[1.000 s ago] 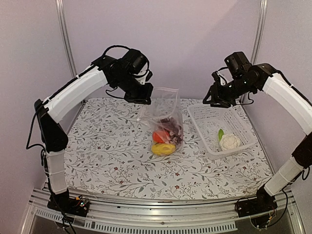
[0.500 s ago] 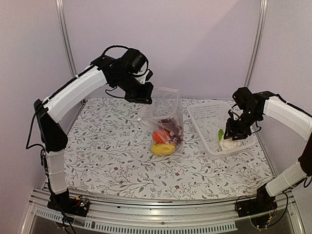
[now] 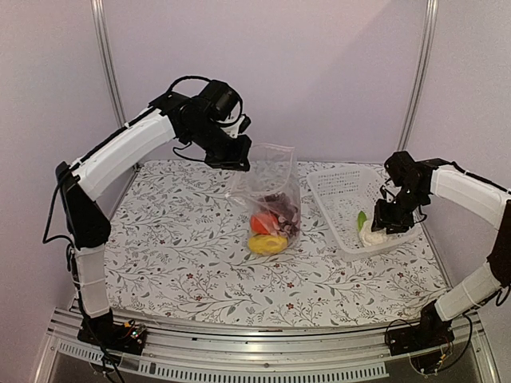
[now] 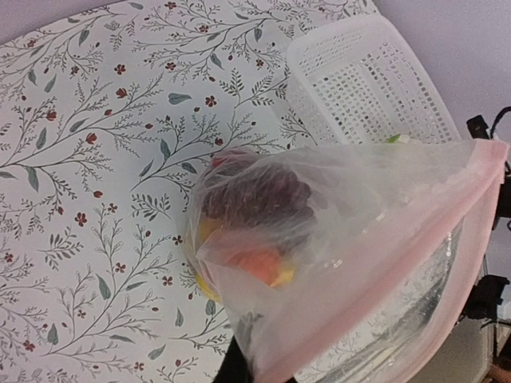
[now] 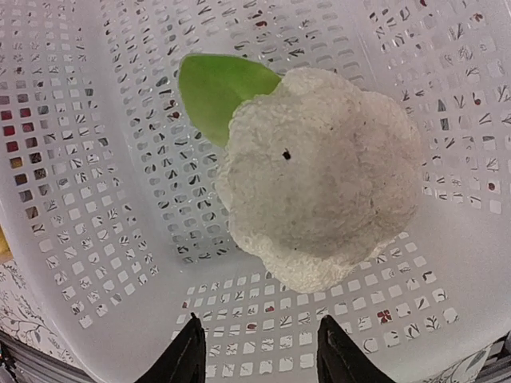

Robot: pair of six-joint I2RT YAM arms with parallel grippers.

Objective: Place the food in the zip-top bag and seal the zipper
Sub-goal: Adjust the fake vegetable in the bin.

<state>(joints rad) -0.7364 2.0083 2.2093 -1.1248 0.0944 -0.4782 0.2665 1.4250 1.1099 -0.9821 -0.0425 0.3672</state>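
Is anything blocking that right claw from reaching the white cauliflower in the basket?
Nothing visible. The right gripper hangs open just above the cauliflower, with only bare basket floor near its fingertips.

Clear crinkly plastic zip-top bag (image 3: 269, 169): glossy, wrinkled film. Pale pink zipper strip (image 4: 343, 315) looks smoother and duller. White cauliflower (image 5: 319, 183): matt, rough, pitted; its green leaf (image 5: 214, 92) is smooth. White perforated plastic basket (image 5: 80, 120): smooth, slight sheen. Floral-printed table cover (image 3: 176, 247): matt.

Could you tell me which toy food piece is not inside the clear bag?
The white cauliflower: it alone lies in the white basket; the other pieces sit inside the bag.
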